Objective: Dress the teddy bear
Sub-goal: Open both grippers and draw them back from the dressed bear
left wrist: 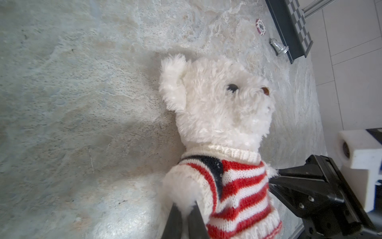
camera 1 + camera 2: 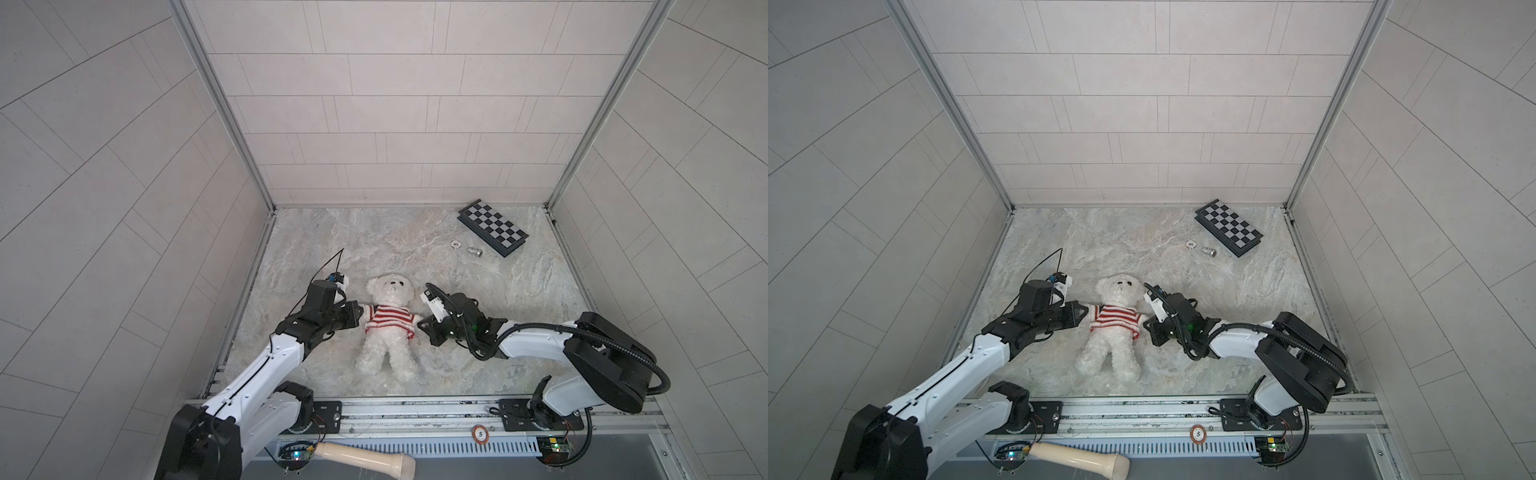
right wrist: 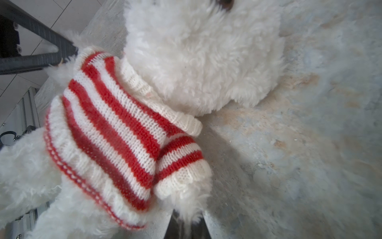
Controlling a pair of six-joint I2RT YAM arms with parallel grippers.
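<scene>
Our left gripper (image 1: 185, 208) pinches one paw of the fluffy white plush teddy bear (image 1: 217, 107), our right gripper (image 3: 188, 220) the other; it wears a red-and-white striped knit sweater (image 3: 115, 132).

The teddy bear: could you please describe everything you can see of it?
The teddy bear is fluffy white plush with dark eyes, lying face up on the marble-look table, arms spread. A red-and-white striped knit sweater covers its torso. The left gripper and right gripper are each shut on a paw.
</scene>
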